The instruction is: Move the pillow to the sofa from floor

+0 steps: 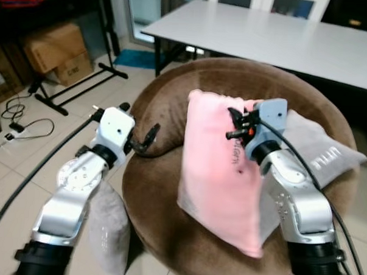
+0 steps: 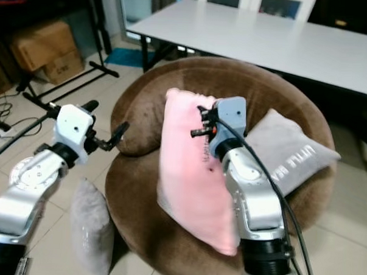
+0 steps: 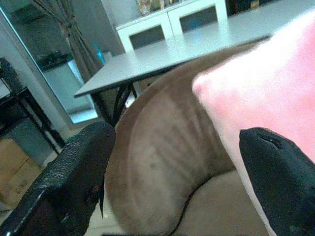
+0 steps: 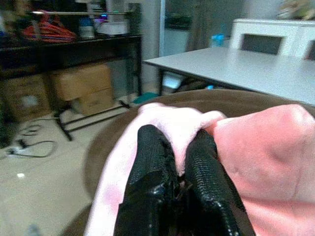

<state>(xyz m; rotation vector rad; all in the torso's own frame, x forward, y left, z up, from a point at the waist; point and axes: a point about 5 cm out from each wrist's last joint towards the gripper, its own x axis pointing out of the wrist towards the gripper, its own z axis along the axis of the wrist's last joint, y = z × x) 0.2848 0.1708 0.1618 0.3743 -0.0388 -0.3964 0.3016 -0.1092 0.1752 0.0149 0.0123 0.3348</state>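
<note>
A pink pillow hangs upright over the seat of the round brown sofa. My right gripper is shut on the pillow's top edge; in the right wrist view its black fingers pinch a fold of pink fabric. My left gripper is open, held by the sofa's left backrest, a little left of the pillow. In the left wrist view its two fingers stand wide apart with the pillow's corner beyond them.
A grey pillow with white letters leans on the sofa's right side. Another grey cushion lies on the tiled floor by the sofa's left. A white table stands behind. Cardboard boxes, a black stand and cables sit far left.
</note>
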